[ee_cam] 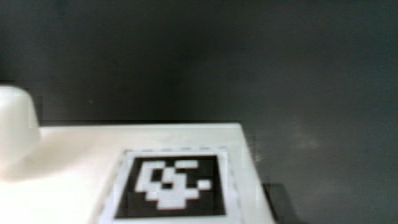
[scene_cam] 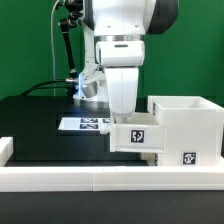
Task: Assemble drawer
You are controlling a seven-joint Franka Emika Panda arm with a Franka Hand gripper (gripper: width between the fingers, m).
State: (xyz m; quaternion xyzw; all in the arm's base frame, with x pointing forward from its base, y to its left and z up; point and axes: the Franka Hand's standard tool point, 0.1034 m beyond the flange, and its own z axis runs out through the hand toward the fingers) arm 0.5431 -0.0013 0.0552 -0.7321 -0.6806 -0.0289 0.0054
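The tall white housing [scene_cam: 185, 125] stands at the exterior view's right, with a marker tag low on its front. A white tray [scene_cam: 137, 136] with a marker tag on its face sits against the housing's left side, slightly above the table. My gripper [scene_cam: 128, 121] reaches straight down onto the tray's top edge and appears shut on it, with the fingertips hidden by the tray. In the wrist view the tray's white surface [ee_cam: 71, 170] and its tag [ee_cam: 173, 185] fill the near part. A white finger [ee_cam: 285, 205] shows beside it.
The marker board [scene_cam: 84, 123] lies flat on the black table behind the tray. A low white rail [scene_cam: 90, 177] borders the front edge and left side. Another white part [scene_cam: 92, 88] shows behind the arm. A rounded white shape [ee_cam: 15, 130] sits at the wrist view's edge.
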